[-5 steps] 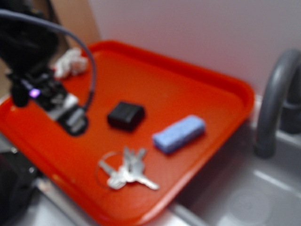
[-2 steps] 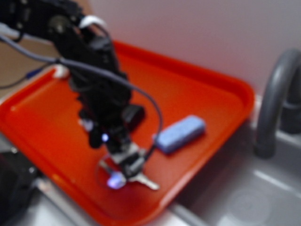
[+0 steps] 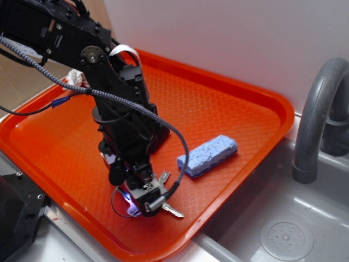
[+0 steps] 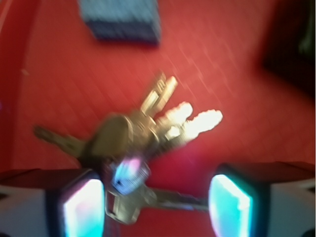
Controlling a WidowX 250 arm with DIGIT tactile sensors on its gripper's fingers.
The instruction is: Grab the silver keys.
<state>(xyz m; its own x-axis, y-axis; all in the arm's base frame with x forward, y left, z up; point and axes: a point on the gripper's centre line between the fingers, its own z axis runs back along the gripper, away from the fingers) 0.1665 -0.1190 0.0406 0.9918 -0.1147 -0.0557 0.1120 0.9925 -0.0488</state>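
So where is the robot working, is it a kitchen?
Probably a kitchen counter, or a toy one. A grey faucet curves over a grey sink with a drain, and a blue sponge lies on the red tray beside it.

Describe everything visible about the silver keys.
The silver keys are a small bunch of shiny metal keys, fanned flat on the orange tray near its front edge. A thin wire ring shows beside them in the exterior view. The gripper is down over the bunch, jaws apart with one key between them, not yet closed. The blue sponge lies apart, farther back.
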